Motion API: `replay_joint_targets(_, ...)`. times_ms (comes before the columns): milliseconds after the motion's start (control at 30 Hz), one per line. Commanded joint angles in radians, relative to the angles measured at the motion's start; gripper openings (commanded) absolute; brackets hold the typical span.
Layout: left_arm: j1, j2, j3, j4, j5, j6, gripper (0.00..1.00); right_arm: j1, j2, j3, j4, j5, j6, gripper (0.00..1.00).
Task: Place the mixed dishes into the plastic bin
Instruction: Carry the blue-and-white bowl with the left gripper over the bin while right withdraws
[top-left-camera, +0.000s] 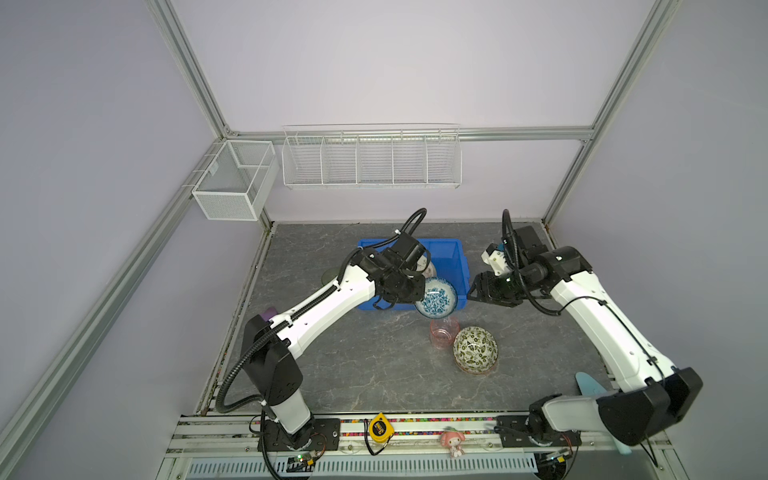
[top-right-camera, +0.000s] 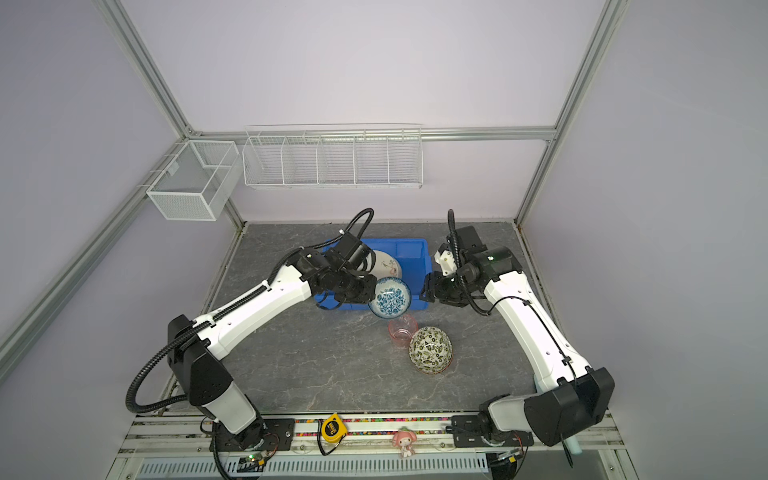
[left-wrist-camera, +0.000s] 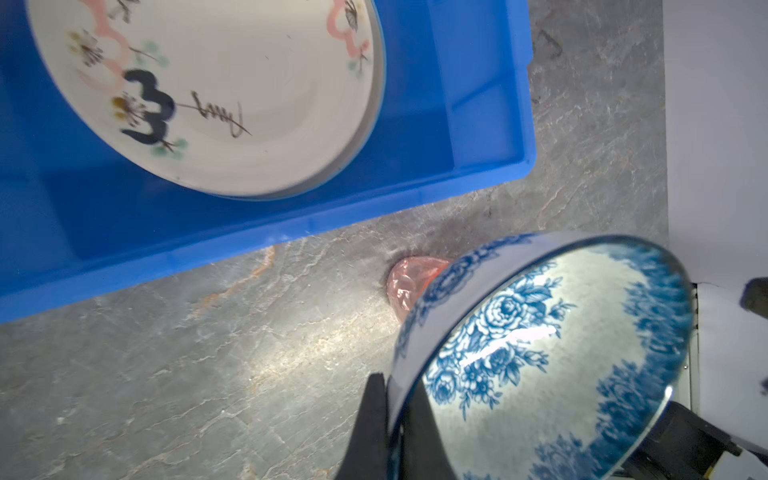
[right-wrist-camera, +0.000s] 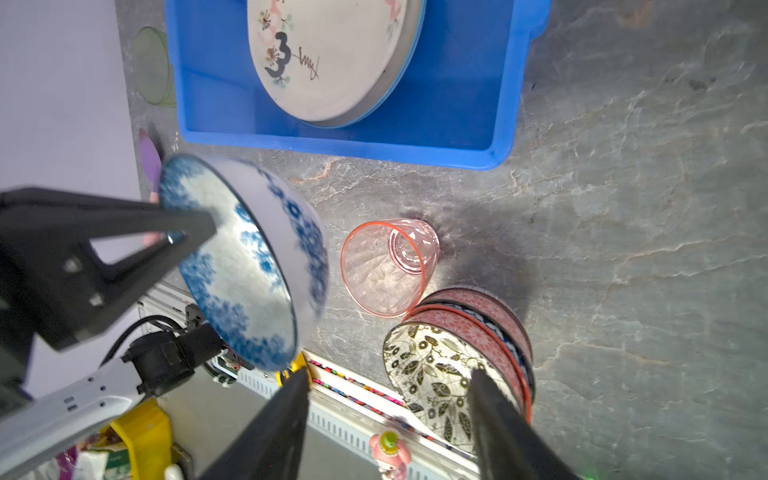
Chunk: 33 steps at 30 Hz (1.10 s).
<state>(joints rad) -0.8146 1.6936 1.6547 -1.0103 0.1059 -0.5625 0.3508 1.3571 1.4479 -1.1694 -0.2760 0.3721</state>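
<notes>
1. Jaws of the left gripper (top-left-camera: 419, 296) are clamped on the rim of the blue floral bowl (top-left-camera: 436, 298); in the left wrist view I see its fingers (left-wrist-camera: 370, 424) pinching that rim, one inside and one outside
2. I read the bowl as held off the table (top-left-camera: 353, 365) and steeply tilted, with its inside turned towards the right wrist camera
3. On the table the plastic bin (top-left-camera: 446, 254) sits at about 12 o'clock, close to the back wall
4. In both top views the bowl overlaps the bin's 5 o'clock corner, but both wrist views show it hanging outside the bin's near wall, so it is not in the bin
5. Inside the bin the cream plate (right-wrist-camera: 328, 62) marked "3" lies on top of at least one other plate, and the bin's 3 o'clock end is bare
6. At 3 o'clock of the bowl I have the right gripper (top-left-camera: 473, 286), just beside the bin's right end, with its jaws apart and nothing between them
7. At 6 o'clock of the bowl the pink cup (top-left-camera: 444, 332) rests on the table
8. Just beside the cup, at its 4 o'clock, a leaf-patterned bowl (top-left-camera: 475, 347) tops a short stack of bowls
9. At 9 o'clock of the bin a green cup (top-left-camera: 330, 275) sits on the table, partly hidden by the left arm
</notes>
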Motion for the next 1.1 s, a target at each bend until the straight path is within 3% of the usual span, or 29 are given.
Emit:
replay_joint_targets(0,0.058,0.028,0.103,-0.053,-0.026,0.056,0.0,-0.025,-0.038,-0.017,0.02,-0.052,-0.022,0.78)
replay_joint_targets(33,0.077,0.045,0.127,-0.059,-0.03,0.064,0.0,-0.03,-0.045,-0.018,0.019,-0.054,-0.029,0.84)
replay_joint_targets(67,0.096,0.062,0.15,-0.064,-0.04,0.072,0.0,-0.033,-0.053,-0.019,0.019,-0.054,-0.033,0.99)
replay_joint_targets(100,0.11,0.08,0.172,-0.07,-0.056,0.077,0.0,-0.036,-0.057,-0.022,0.019,-0.053,-0.034,0.89)
replay_joint_targets(133,0.125,0.101,0.2,-0.075,-0.07,0.085,0.0,-0.041,-0.064,-0.027,0.019,-0.054,-0.037,0.88)
replay_joint_targets(567,0.248,0.451,0.548,-0.118,-0.112,0.091,0.0,-0.075,-0.134,-0.095,-0.005,-0.064,-0.083,0.88)
replay_joint_targets(833,0.272,0.587,0.65,-0.11,-0.065,0.056,0.0,-0.091,-0.155,-0.123,-0.021,-0.06,-0.096,0.88)
replay_joint_targets(1067,0.287,0.631,0.647,-0.105,-0.029,0.036,0.0,-0.101,-0.155,-0.14,-0.018,-0.068,-0.104,0.88)
